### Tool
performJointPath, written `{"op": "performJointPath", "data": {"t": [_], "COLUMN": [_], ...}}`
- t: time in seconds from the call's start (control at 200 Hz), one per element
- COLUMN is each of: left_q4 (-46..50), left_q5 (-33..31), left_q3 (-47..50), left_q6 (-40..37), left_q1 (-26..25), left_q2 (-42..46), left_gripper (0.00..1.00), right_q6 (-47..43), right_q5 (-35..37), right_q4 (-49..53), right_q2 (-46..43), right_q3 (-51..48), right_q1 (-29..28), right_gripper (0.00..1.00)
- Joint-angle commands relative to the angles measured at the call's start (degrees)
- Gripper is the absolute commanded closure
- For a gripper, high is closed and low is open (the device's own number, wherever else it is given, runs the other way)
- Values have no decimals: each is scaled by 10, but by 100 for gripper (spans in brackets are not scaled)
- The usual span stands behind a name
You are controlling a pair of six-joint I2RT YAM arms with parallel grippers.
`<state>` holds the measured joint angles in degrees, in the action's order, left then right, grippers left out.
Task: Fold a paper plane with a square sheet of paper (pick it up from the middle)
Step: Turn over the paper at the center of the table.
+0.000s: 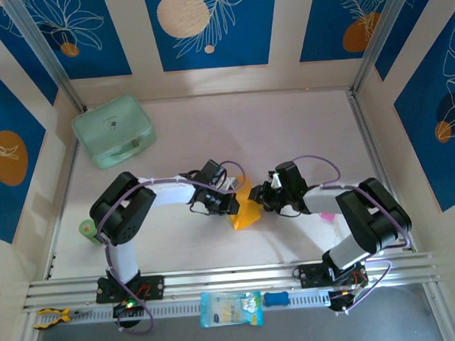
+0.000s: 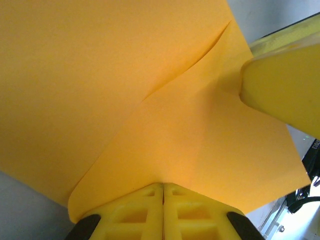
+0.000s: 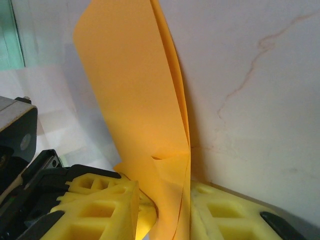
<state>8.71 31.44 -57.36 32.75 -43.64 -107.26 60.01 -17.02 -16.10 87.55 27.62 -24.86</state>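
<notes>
— So, any containers on the pale tabletop (image 1: 286,129)?

— One; a mint-green rounded case (image 1: 115,132) in the far-left corner, lid down, so its contents are hidden; a pale blue packet (image 1: 230,308) lies by the near rail, in front of the arm bases.

— And the square sheet of orange-yellow paper (image 1: 246,214)?

— Mid-tabletop, between the two arms, well apart from the case; creased, not a flat square; from above its long axis runs roughly near-to-far, the narrower end toward the far wall, the broader end toward the arm bases.

— Who holds it?

— The left end effector (image 2: 163,189) has its yellow fingers pressed together on one edge, pressing on the paper, not pinching it; a folded flap with a slanting crease lies just beyond them; the right end effector (image 3: 167,212) has a finger on each side of the doubled layers, close in; whether it truly clamps them I cannot tell.
</notes>
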Motion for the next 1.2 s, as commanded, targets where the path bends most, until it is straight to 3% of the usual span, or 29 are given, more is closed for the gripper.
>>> {"op": "performJointPath", "data": {"t": [0.0,0.525,0.865,0.995,1.195], "left_q4": [-1,-22,9,29,75], "left_q5": [1,7,-100,-133,-182], "left_q3": [4,8,39,52,59], "left_q6": [3,2,-3,4,4], "left_q1": [-4,-4,11,25,44], "left_q2": [17,45,145,173,199], "left_gripper": [92,86,73,70,63], "right_q6": [-23,-45,-71,-105,-184], "right_q5": [-25,-61,-51,-22,107], "right_q4": [-25,-78,-13,69,306], "right_q2": [14,42,-31,-90,-175], "right_q3": [-6,-10,3,21,104], "right_q1": [6,27,29,24,-4], "right_gripper": [71,87,94,94,94]}}
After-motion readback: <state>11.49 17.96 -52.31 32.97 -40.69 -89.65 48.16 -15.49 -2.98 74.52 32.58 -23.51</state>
